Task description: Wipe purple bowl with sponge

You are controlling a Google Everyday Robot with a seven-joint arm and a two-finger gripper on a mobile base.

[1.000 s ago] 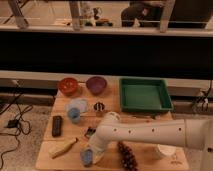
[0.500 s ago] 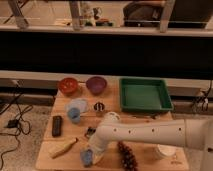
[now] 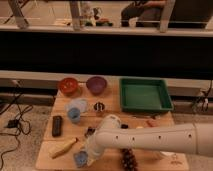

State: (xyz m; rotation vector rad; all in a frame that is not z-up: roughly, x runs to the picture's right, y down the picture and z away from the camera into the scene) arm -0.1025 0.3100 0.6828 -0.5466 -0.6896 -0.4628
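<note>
In the camera view the white arm reaches across the front of the wooden bench, and its end effector sits low at the near left corner, closed on what looks like the blue-grey sponge, just beside a pale banana-like object. The purple bowl stands at the far edge next to the red-orange bowl, well apart from the end effector, so judging by this the sponge is in hand but the carry to the bowl and the wiping itself are not yet done
</note>
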